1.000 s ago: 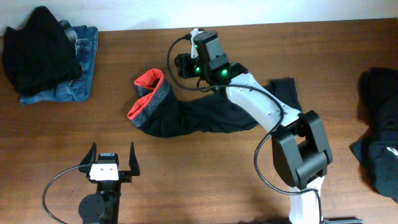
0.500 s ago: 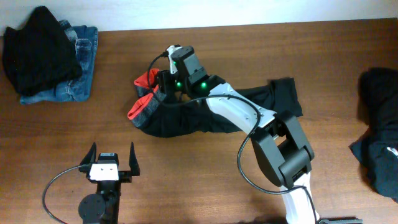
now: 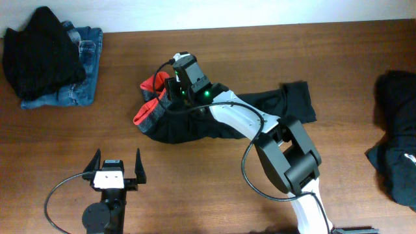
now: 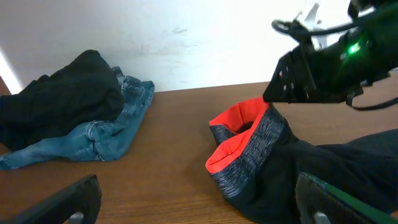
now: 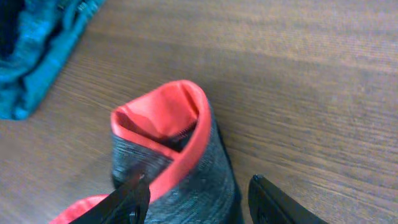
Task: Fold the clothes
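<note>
A: Well, nearest, the left gripper (image 3: pixel 117 157) sits with fingers spread wide, empty.
B: And the right gripper (image 5: pixel 198 186)?
A: Half-spread just above the red cuff (image 5: pixel 163 127) of the trousers (image 3: pixel 195 129), mid-table, pinching nothing. Far left, a black garment (image 3: pixel 40 53) lies on the jeans (image 3: pixel 83 83).

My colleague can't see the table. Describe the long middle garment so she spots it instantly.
At the centre of the wooden table lies a long black garment stretched sideways. Unlike the black-and-denim pile top left and the dark heap at the right edge, its left end is a grey cuff lined bright red.
</note>
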You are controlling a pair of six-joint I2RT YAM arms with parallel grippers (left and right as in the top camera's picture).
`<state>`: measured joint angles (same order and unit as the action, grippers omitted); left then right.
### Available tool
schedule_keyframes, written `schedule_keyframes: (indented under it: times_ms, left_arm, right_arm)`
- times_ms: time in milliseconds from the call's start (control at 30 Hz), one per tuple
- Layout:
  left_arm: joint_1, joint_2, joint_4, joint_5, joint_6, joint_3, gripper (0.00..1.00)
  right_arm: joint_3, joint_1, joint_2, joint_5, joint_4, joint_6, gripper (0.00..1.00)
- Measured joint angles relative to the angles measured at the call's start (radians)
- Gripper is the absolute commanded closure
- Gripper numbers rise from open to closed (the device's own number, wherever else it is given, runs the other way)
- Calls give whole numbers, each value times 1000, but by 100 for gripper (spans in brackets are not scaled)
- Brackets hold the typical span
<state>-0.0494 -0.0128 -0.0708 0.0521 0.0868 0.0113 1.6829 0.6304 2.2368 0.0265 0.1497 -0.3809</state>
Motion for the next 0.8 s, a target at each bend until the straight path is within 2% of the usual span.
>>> schedule_keyframes:
  times_ms: [633,800]
  left_arm:
    - [0,0,0,0,0,0,1]
    - [0,0,0,0,0,0,1]
  right_arm:
    - [0,2,35,23,-27,-3,45]
    - [0,14,40,25,-27,-4,48]
